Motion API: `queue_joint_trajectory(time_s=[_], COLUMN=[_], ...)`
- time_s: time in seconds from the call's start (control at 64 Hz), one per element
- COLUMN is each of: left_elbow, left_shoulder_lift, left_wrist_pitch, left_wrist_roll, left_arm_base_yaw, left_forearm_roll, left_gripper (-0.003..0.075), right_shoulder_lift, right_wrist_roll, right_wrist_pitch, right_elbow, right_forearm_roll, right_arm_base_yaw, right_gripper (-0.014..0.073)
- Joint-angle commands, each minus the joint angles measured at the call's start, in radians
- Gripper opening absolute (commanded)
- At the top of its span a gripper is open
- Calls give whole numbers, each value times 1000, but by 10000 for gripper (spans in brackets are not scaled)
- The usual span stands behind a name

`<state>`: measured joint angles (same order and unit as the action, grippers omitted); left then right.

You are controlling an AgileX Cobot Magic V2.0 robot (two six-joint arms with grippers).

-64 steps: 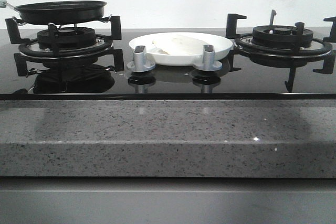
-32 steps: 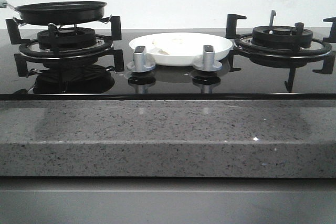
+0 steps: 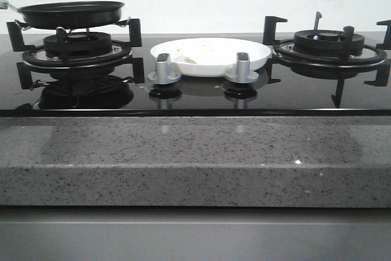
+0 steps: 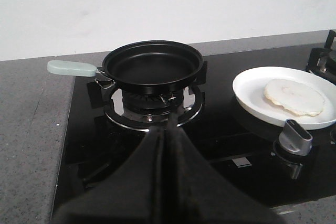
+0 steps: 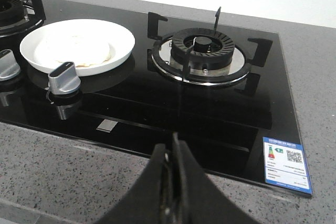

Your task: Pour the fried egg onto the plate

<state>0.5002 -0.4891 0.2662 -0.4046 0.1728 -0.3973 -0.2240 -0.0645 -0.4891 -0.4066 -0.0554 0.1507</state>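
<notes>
The fried egg (image 4: pixel 293 97) lies flat on the white plate (image 4: pixel 252 85) at the middle of the black glass hob; both also show in the front view, egg (image 3: pixel 201 50), plate (image 3: pixel 259 53), and in the right wrist view, egg (image 5: pixel 76 51), plate (image 5: pixel 123 38). The black frying pan (image 4: pixel 152 66) sits empty on the left burner, its pale green handle (image 4: pixel 71 67) pointing outward. My left gripper (image 4: pixel 169 124) is shut and empty, pulled back before the left burner. My right gripper (image 5: pixel 173 148) is shut and empty, over the counter's front edge. Neither gripper shows in the front view.
Two silver knobs (image 3: pixel 164 68) (image 3: pixel 242 67) stand in front of the plate. The right burner (image 5: pixel 202 53) with black pan supports is bare. A blue energy label (image 5: pixel 286 162) sits at the hob's near right corner. A speckled grey stone counter (image 3: pixel 195 157) surrounds the hob.
The egg has settled lower and flatter on the plate. The pan and everything else stay where they were.
</notes>
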Motion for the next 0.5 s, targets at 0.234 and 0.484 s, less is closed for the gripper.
queue_joint_trajectory(time_s=[0.234,0.484], left_elbow=[24,9], left_shoulder_lift=[-2,-2], left_wrist_pitch=[-83,-90], left_wrist_roll=[10,10], left_arm_base_yaw=[8,8], left_forearm_roll=[-10,14], left_gripper=[-19,-19], right_shoulder_lift=[-9,-9], right_wrist_roll=[-3,-3], right_wrist_pitch=[85,85], right_elbow=[-26,-26], right_forearm_roll=[-4,-4], right_arm_base_yaw=[2,2], right_gripper=[-67,-67])
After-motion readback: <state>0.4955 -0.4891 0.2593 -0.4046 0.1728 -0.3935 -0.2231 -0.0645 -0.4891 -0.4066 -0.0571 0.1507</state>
